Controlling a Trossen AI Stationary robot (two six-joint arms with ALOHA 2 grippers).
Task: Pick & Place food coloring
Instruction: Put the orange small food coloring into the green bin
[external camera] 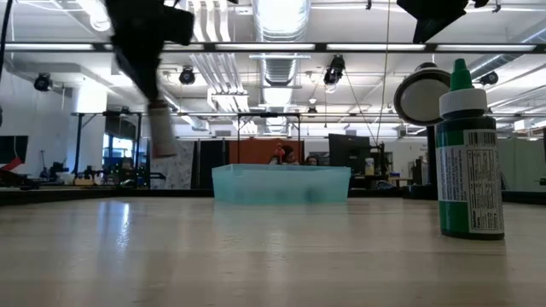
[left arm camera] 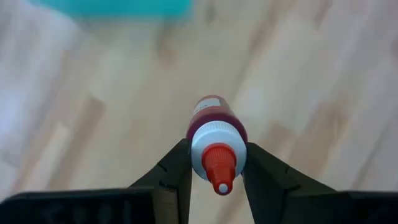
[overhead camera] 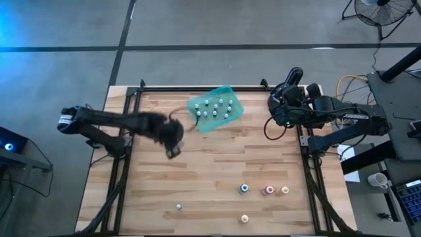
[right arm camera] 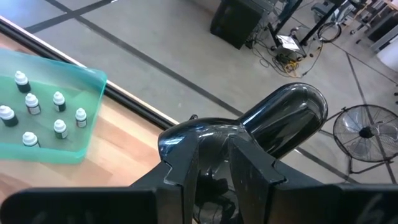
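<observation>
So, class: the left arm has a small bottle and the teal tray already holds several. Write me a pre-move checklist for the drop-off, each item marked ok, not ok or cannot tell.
1. Left gripper shut on the red-capped bottle: ok, a finger on each side.
2. Bottle lifted clear of the table: ok, it hangs above the wood in the low view.
3. Gripper above the teal tray: not ok, it is beside it, off its left side.
4. Free space in the tray: cannot tell.
5. Right gripper out of the way: ok, parked at the table's far right edge.
6. Other loose bottles out of the path: ok, near the front edge.
</observation>
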